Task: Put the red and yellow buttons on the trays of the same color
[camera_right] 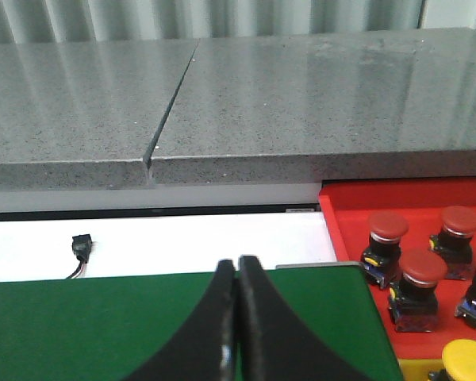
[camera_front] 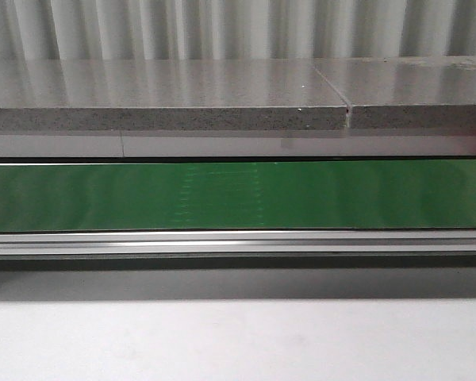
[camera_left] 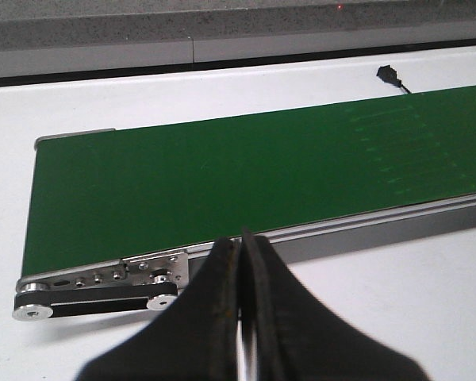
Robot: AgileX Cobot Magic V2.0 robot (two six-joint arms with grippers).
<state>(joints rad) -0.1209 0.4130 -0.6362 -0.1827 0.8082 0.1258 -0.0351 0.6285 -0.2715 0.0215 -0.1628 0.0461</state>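
Note:
In the right wrist view a red tray holds several red buttons on dark bases, just past the end of the green belt. One yellow button shows at the frame's corner below them, on a strip of yellow tray. My right gripper is shut over the belt with nothing in it. In the left wrist view my left gripper is shut and empty, at the near rail of the green belt. The front view shows only the bare belt; neither gripper appears there.
A grey stone ledge runs behind the belt. An aluminium rail borders the belt's near side, with white table in front. A small black connector with a wire lies on the white surface behind the belt. The belt's roller end is near my left gripper.

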